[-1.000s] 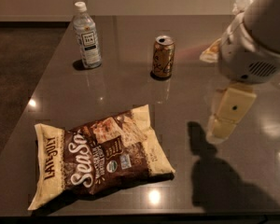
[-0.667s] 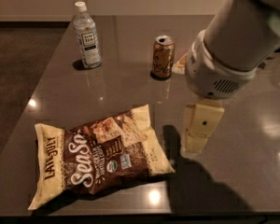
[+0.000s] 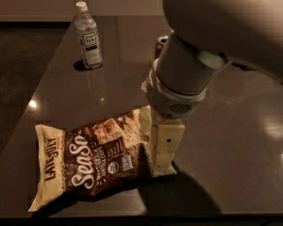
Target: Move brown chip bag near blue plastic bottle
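The brown chip bag lies flat near the table's front edge, with cream ends and white "SeaSalt" script. The blue plastic bottle stands upright at the far left of the table, well behind the bag. My gripper hangs from the large white arm and is down at the bag's right end, over its cream edge. The arm hides the table behind it.
A gold drink can stands at the back, mostly hidden behind the arm. The dark glossy table has its left edge running close to the bottle and its front edge just below the bag.
My arm has swung left and down from the table's right side, bringing the gripper to the bag's right end. The bag, bottle and can have not moved.
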